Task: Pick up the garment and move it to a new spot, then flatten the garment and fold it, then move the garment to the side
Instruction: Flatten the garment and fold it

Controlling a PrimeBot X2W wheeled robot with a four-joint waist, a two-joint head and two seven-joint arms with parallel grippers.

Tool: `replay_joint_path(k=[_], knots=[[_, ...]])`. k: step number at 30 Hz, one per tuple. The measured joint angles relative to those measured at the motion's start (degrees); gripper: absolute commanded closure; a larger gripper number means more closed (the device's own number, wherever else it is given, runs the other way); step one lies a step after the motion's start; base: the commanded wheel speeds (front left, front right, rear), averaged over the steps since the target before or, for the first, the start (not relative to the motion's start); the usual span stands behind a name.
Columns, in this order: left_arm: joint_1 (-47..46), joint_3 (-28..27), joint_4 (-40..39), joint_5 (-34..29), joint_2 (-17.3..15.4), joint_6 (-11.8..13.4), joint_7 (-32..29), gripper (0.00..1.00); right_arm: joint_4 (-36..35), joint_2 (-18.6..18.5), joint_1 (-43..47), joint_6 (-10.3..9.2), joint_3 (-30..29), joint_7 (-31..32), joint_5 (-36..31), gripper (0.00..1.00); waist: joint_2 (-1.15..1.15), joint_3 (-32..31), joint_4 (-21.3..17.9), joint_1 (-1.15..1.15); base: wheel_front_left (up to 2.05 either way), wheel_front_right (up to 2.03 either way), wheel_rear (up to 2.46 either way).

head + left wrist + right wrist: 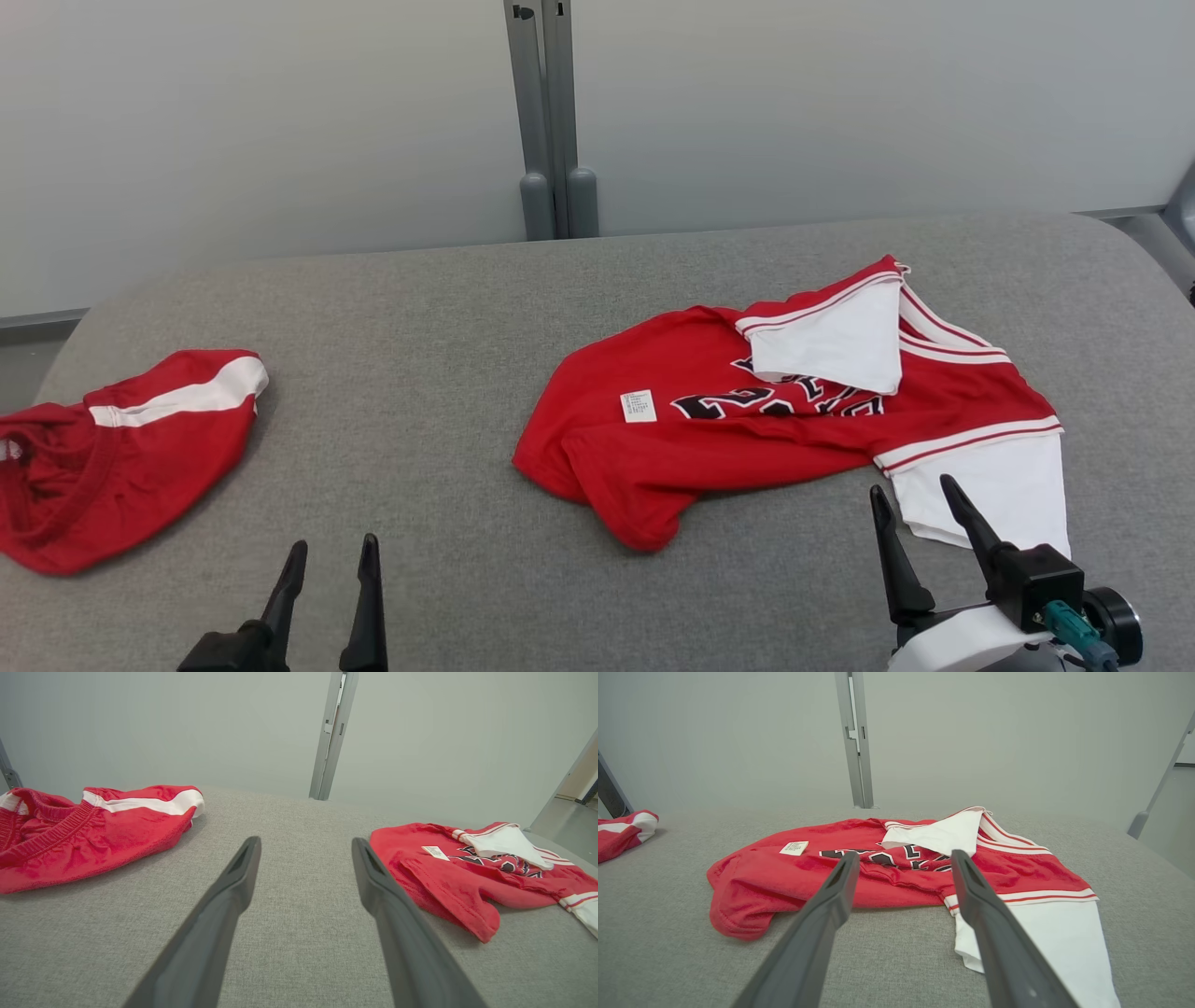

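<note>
**Crumpled Jersey: Position and Grip Points**

Location. The red knit jersey with white sleeves and black chest lettering [747, 448] lies crumpled right of centre on the grey cloth-covered surface [448, 373]. Nothing is holding it. One white sleeve [831, 345] is flipped across the lettering. The other white sleeve [999, 495] lies flat at the near right. A small white label [639, 406] faces up on the red body. A second red garment with a white stripe [121, 448] sits well apart at the far left.

Jaws. The left jaws and the right jaws both stand spread and empty. The right jaws are just beside the near sleeve. The left jaws are over bare surface between the two garments.

Handling. Expect a light, limp, sturdy fabric that sags and trails when lifted. It will likely need two holds to stay spread. Probable holds are the striped band where the near sleeve joins the body and the bunched red hem [644, 523]. Bunched layers may lift together.
</note>
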State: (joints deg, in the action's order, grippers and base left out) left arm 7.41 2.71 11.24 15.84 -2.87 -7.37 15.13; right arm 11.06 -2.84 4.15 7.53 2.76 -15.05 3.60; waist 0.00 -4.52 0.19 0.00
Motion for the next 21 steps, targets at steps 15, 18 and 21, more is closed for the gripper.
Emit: replay_joint_path(k=[15, 18, 21], knots=[[-21.8, 7.2, 26.0, 1.7, -1.2, 0.0, -5.4, 0.0, -1.3, 0.0, -1.7, 0.01, 1.6, 0.6, 1.0, 0.0, 0.0, 2.9, -6.0, 0.0, 0.0, 0.0, 0.0], [-25.9, 7.8, 31.2, 3.3, -1.1, 0.0, -7.5, 0.0, -1.4, 0.0, -2.2, 0.01, 2.2, 0.7, 1.4, 0.0, 0.0, 4.0, -8.2, 0.0, 0.0, 0.0, 0.0], [-29.5, 8.3, 35.1, 5.0, -0.9, 0.0, -8.9, 0.0, -1.5, 0.0, -2.8, 0.0, 2.3, 0.7, 1.9, 0.0, 0.0, 5.4, -10.1, 0.0, 0.0, 0.0, 0.0]])
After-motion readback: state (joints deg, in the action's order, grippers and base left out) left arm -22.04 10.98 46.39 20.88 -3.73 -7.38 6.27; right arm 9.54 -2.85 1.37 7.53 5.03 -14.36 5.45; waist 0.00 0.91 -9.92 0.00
